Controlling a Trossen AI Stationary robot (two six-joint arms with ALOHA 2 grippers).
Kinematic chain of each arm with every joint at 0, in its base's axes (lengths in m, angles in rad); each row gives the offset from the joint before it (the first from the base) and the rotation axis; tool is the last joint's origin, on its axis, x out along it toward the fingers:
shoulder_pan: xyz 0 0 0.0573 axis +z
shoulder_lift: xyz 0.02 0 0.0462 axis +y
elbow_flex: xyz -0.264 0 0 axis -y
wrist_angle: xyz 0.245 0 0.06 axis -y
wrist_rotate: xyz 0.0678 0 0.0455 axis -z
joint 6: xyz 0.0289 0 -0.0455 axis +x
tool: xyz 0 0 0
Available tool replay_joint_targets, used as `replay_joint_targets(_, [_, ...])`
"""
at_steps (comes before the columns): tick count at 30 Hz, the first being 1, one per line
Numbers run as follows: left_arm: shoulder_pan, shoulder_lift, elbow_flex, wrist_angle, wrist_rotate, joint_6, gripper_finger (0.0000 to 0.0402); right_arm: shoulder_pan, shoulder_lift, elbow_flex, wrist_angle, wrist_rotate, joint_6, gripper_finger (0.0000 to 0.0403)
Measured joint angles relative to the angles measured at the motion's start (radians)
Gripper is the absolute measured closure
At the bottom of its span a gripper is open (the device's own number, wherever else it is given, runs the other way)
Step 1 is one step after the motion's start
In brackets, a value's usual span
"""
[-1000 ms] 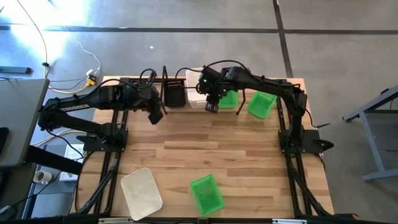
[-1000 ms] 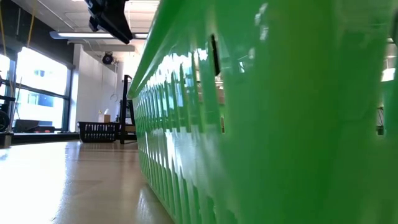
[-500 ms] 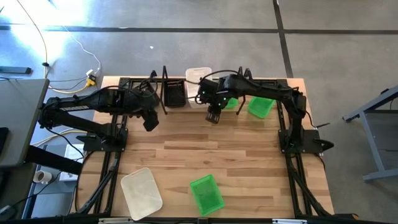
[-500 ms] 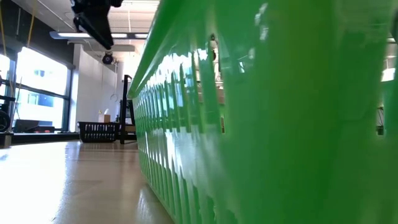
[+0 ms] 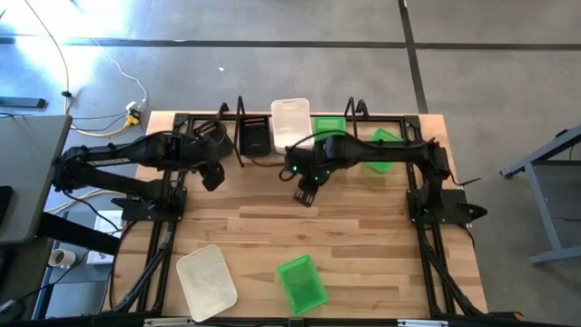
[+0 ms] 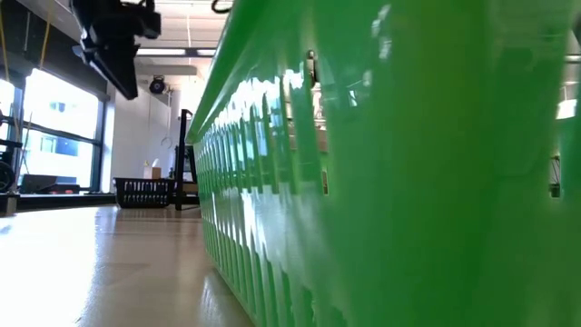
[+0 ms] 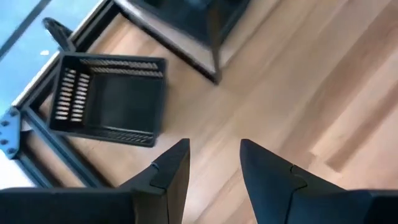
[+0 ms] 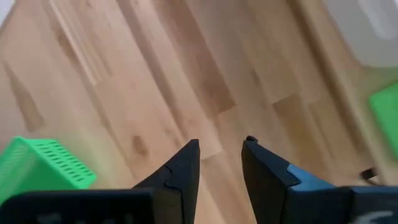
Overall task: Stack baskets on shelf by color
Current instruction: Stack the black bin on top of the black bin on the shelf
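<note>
Sitting empty, white basket [image 5: 208, 282], green basket [image 5: 301, 282]

Green [image 5: 300, 282], white [image 5: 206, 281], seemingly black baskets [image 5: 255, 136].

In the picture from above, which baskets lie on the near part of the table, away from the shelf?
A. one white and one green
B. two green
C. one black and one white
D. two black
A: the high view shows a white basket and a green basket lying side by side on the wood, far from the shelf.
</note>
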Motion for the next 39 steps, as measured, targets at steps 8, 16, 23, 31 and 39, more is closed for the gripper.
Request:
replay_joint_targets(8, [0.179, 0.009, -0.052, 0.051, -0.007, 0.075, 0.0271, 0.097, 0.0, 0.0, 0.011, 0.017, 0.144, 0.0297])
replay_joint_targets(16, [0.415, 0.016, -0.052, 0.131, 0.028, 0.133, 0.0271, 0.164, 0.0, 0.0, 0.016, 0.056, 0.191, 0.0297])
replay_joint_targets(23, [0.528, 0.02, -0.052, 0.172, 0.168, 0.31, 0.0271, 0.142, 0.0, 0.0, 0.012, 0.064, 0.082, 0.0297])
replay_joint_targets(31, [0.566, 0.077, -0.052, 0.134, 0.2, 0.504, 0.0271, 0.074, 0.0, 0.0, -0.082, 0.063, -0.007, 0.0297])
replay_joint_targets(39, [0.564, 0.173, -0.062, 0.078, 0.232, 0.663, 0.0271, 0.039, 0.0, -0.001, -0.09, 0.059, -0.052, 0.0297])
